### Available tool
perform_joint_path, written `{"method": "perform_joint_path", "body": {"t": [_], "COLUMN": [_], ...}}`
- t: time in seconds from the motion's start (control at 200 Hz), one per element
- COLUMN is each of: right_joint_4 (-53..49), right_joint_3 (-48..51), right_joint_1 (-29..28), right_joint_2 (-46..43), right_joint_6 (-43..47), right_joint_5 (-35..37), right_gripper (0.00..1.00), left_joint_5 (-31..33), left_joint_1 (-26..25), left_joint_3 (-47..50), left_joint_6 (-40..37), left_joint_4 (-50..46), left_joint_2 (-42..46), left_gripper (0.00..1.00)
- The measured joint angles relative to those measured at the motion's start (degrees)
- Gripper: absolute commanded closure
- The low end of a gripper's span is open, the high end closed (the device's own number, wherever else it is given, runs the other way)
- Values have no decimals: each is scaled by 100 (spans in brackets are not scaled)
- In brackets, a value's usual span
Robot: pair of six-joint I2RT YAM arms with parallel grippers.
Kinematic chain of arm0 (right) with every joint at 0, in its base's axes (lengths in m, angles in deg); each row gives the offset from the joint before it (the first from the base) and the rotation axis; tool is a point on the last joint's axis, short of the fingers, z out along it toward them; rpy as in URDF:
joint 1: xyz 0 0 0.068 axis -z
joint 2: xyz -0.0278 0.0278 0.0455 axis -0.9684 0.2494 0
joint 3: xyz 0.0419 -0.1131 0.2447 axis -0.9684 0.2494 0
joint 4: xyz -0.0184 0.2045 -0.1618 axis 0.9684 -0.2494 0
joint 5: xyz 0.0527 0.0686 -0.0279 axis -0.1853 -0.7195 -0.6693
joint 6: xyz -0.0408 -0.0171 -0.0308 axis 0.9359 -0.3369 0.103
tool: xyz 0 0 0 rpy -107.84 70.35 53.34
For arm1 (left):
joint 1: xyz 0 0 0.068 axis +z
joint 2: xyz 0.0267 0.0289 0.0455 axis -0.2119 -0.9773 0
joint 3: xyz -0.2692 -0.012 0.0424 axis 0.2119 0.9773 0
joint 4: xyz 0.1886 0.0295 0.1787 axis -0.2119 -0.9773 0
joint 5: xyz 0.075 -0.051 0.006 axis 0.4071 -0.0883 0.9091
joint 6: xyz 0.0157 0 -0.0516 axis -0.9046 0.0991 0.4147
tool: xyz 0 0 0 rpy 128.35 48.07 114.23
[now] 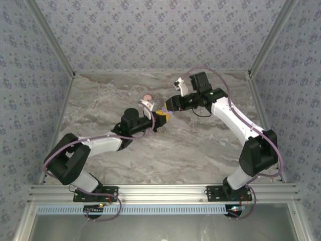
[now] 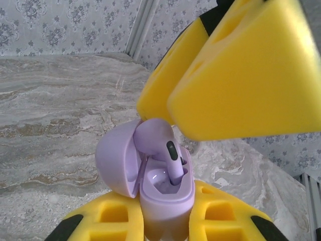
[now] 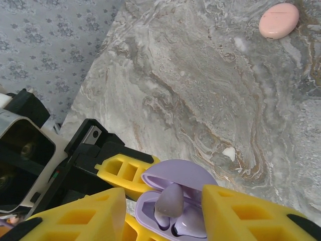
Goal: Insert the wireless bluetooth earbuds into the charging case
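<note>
— Which step is in hand?

— The left gripper (image 2: 168, 222) is clamped on the base of the small lilac plastic clamshell charging case (image 2: 165, 193), whose lid is swung open. A lilac plastic earbud with a dark oval on its stem (image 2: 158, 138) stands stem-down in one well of that case. It looks not fully seated.

— And the right gripper (image 3: 163, 208)?

— It hangs just above the case, its yellow fingers parted wider than the earbud and gripping nothing. The step appears to be seating this earbud. The next move likely calls for a gentle downward press, or a clean lift away.

— What is hard to make out?

— A second earbud (image 3: 189, 224) seems to lie in the case's other well, cut off at the picture's edge. Whether a finger touches the standing earbud's top cannot be told. Well beyond the case, a salmon-pink oval disc (image 3: 279, 20) rests on the grey marbled table (image 3: 200, 90).
</note>
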Motion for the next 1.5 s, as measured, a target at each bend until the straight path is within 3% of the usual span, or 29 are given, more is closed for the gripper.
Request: {"method": "perform_joint_path", "body": {"t": [0.28,0.56,0.765,1.499], "right_joint_4": [-498,-715,-748,-839], "right_joint_3": [-352,-391,-391,-422], "right_joint_1": [-223,-247,-247,-393], "right_joint_2": [-188,-271,-271,-96], "right_joint_6": [219,348,341,448], "right_joint_5": [588,870,881,883], "right_gripper": [55,76,82,82], "left_joint_5": [4,2,-20,-142], "left_joint_1": [0,-2,-2,-15], "left_joint_3": [-33,-52,-52,-52], "left_joint_6": [-372,-579,-658,-752], "left_joint_4": [-302,-463,-498,-577], "left_joint_2": [195,205,256,389], "left_gripper": [88,88,89,88]}}
